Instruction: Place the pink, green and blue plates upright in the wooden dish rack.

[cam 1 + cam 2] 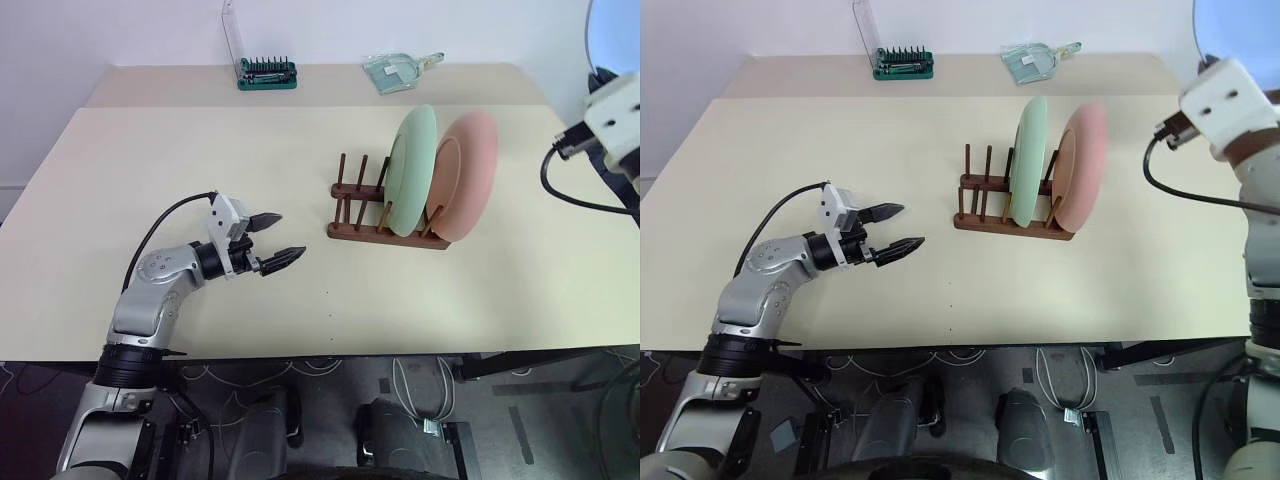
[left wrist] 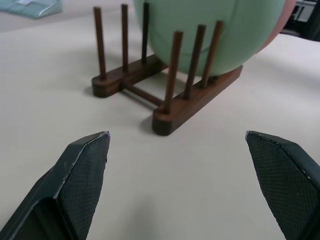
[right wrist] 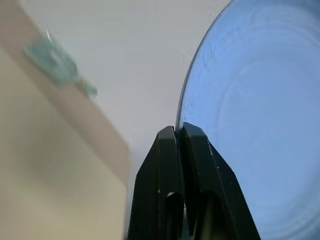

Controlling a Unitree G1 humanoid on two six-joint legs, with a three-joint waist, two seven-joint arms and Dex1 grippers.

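Rack [image 1: 385, 218] sits mid-table [image 1: 200, 160], toward the right. Green plate [image 1: 412, 170] stands upright between its pegs; pink plate [image 1: 465, 175] stands upright just beside it at the rack's right end, the two faces close together. Three pairs of pegs at the rack's left end are free. Blue plate [image 3: 260, 115] is up in the air off the table's far right corner, its edge showing at the top right of the head views [image 1: 1230, 25]. Right gripper [image 3: 181, 132] is pinched tight on the blue plate's rim, fingers nearly together with the thin edge between them. Left gripper [image 1: 274, 239] hovers low over the table left of the rack, fingers spread wide, holding nothing, pointing toward the rack. Green bit holder [image 1: 267, 73] and a clear packet [image 1: 395, 70] lie near the far edge.
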